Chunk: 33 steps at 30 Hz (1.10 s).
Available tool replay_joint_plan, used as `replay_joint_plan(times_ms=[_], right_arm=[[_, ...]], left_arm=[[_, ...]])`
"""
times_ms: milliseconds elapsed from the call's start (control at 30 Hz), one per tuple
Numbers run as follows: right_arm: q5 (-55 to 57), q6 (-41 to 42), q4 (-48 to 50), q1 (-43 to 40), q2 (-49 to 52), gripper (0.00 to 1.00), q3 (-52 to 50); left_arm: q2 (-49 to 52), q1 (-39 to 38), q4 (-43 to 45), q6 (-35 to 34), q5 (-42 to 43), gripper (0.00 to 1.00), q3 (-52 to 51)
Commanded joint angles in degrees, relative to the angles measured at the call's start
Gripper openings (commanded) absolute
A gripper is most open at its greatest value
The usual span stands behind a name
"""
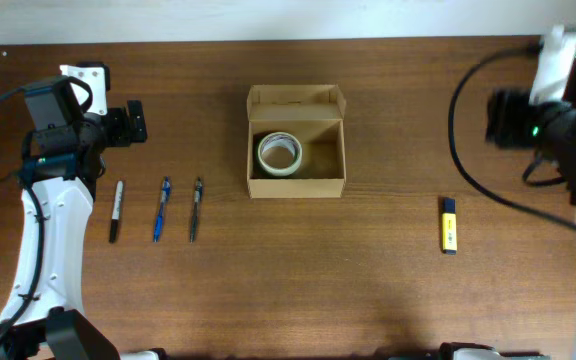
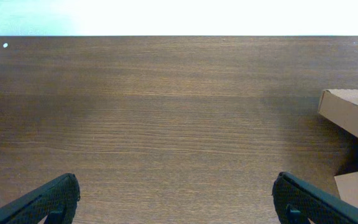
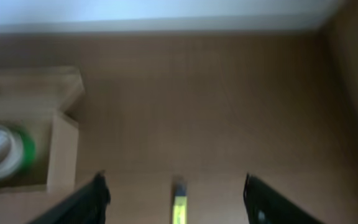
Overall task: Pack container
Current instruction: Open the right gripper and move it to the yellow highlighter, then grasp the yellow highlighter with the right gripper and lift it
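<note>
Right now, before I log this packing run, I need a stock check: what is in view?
container: one, tan cardboard, table centre, lid flap open at the back
tape roll: one, pale, inside the container, left part
marker: one, black and white, left of the container
blue pen: one, right of the marker
dark pen: one, right of the blue pen
highlighter: one, yellow, right of the container
table: one, brown wood
left gripper: one, black, open, empty
right gripper: one, black, open, empty
</note>
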Motion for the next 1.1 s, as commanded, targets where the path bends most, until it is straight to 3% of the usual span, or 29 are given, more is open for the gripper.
replay_joint_plan(times_ms=[0, 400, 767, 1067], right_arm=[[-2.36, 6.27, -2.19, -2.16, 3.28, 0.69, -7.54], [0.94, 0.2, 14.08, -2.93, 10.16, 0.7, -35.1], [0.96, -1.11, 14.75, -5.35, 23.96, 0.69, -36.98], [0.33, -3.04, 15.43, -5.25, 25.42, 0.66, -37.03]], left_arm=[[0.52, 0.39, 0.11, 0.94, 0.85, 0.99, 1.27], [0.52, 0.39, 0.11, 0.94, 0.85, 0.99, 1.27], [0.52, 0.39, 0.11, 0.94, 0.85, 0.99, 1.27], [0.52, 0.39, 0.11, 0.94, 0.85, 0.99, 1.27]])
